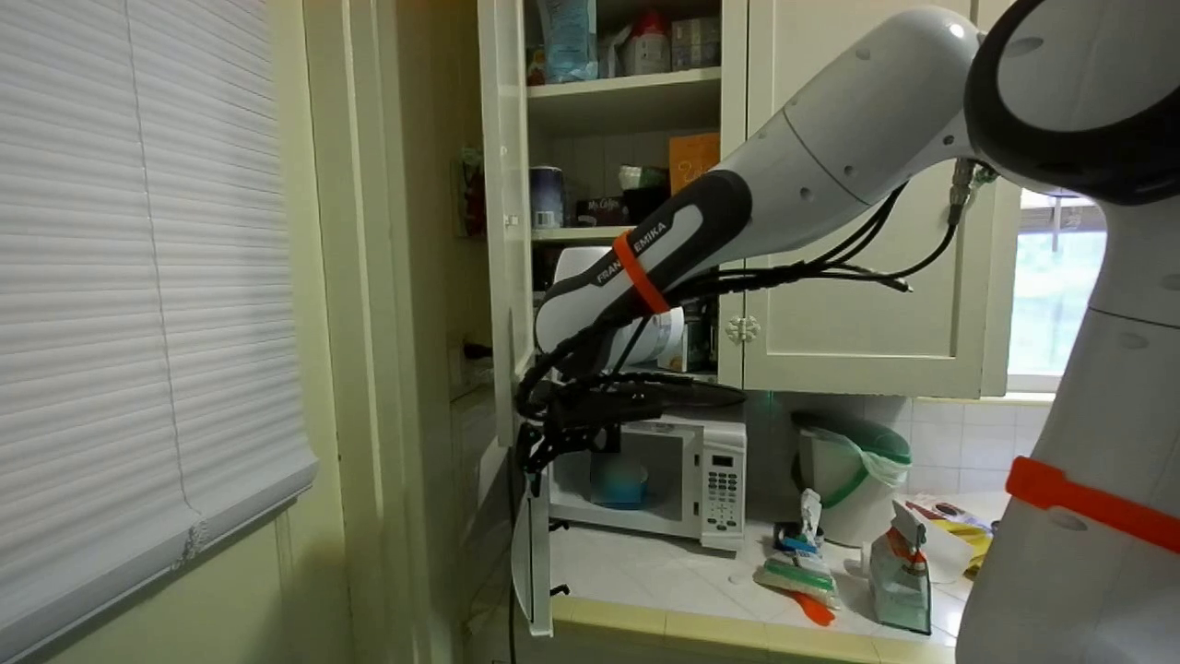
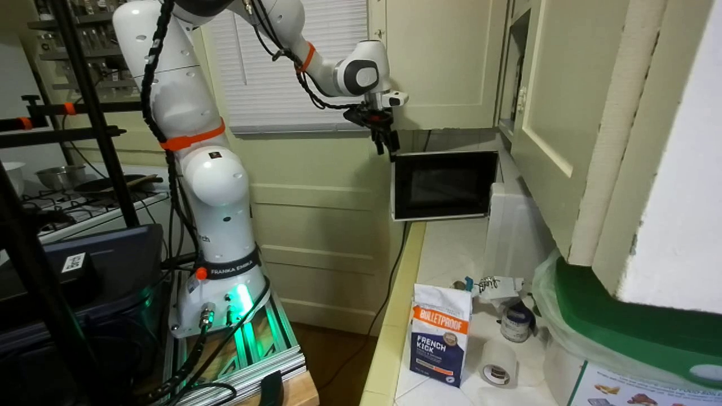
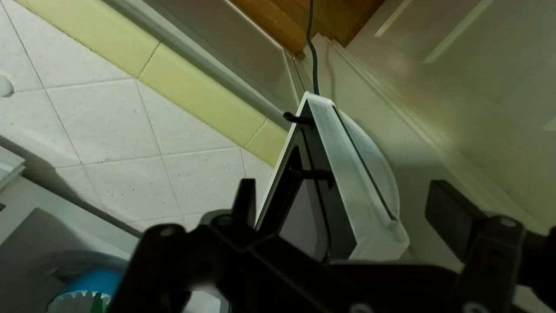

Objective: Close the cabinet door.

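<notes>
The arm (image 1: pixel 834 129) arches up and over, its gripper (image 3: pixel 343 193) pointing down, jaws parted wide, at the upper corner of the open microwave door (image 2: pixel 445 186). Higher up, near the gripper, the cabinet door (image 2: pixel 445 59) stands swung open, out from the cabinet (image 1: pixel 735 74).

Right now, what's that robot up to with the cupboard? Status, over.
Gripper open. Cabinet door not yet closed. Microwave door also open, close by, possibly in the way.

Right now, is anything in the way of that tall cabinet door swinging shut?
Yes: the Franka arm's wrist is by the inner face of the open cabinet door, apparently in its closing path. The open microwave door sits lower, probably clear of it.
</notes>
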### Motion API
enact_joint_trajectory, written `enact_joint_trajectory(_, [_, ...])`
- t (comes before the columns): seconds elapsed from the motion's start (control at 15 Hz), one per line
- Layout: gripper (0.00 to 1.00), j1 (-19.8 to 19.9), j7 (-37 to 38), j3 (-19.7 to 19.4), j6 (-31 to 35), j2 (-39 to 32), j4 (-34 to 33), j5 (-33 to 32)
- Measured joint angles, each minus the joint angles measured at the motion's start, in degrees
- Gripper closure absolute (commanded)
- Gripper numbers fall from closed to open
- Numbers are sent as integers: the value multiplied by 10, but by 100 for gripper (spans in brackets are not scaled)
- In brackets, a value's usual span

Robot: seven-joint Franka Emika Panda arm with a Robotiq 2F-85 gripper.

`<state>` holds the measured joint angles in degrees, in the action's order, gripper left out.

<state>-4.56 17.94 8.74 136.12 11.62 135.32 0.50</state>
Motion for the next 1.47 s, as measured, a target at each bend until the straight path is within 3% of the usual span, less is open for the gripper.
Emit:
enact_joint_trajectory(0.53, [0,15,84,15,93,-11,18,-114])
enact_joint_trajectory(0.87, [0,15,101,20,122,-12,27,-135])
enact_joint_trajectory(1.13, [0,11,76,14,196,-11,56,-92])
enact_joint_trajectory(1.47, [0,-17,-11,-10,311,-6,111,48])
